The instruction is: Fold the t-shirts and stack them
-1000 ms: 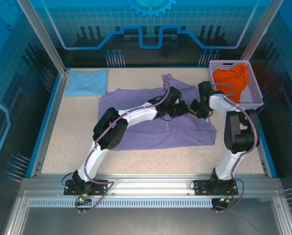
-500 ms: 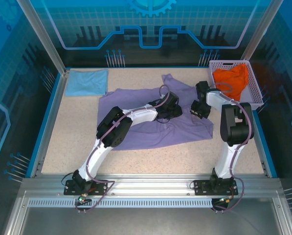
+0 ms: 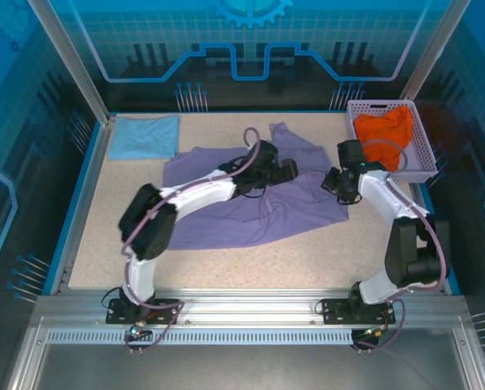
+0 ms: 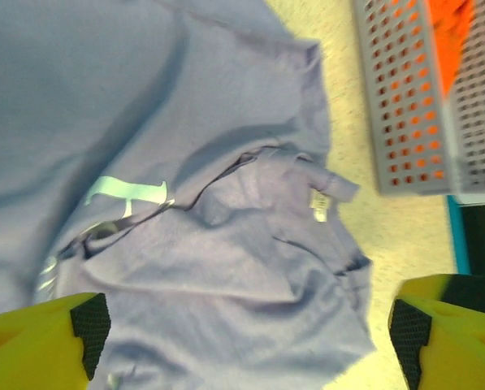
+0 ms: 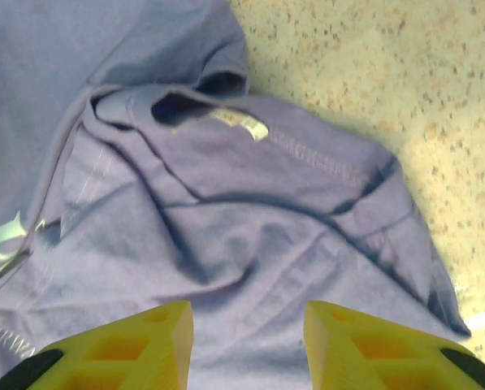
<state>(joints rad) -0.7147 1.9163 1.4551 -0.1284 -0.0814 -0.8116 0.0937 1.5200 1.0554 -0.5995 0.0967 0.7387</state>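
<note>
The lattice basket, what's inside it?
An orange t-shirt lies bunched inside the basket, covering much of its floor. Anything beneath the cloth is hidden.

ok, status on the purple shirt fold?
Left jaws wide open, right jaws partly open, both empty. Purple shirt rumpled on table, fold not done. Basket stands apart at right.

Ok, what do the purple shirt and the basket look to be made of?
Purple shirt: soft matte knit cloth, probably cotton jersey; it rumples into folds and shows stitched seams. Basket: pale rigid plastic, seemingly moulded; straight walls with a regular grid of holes.
</note>
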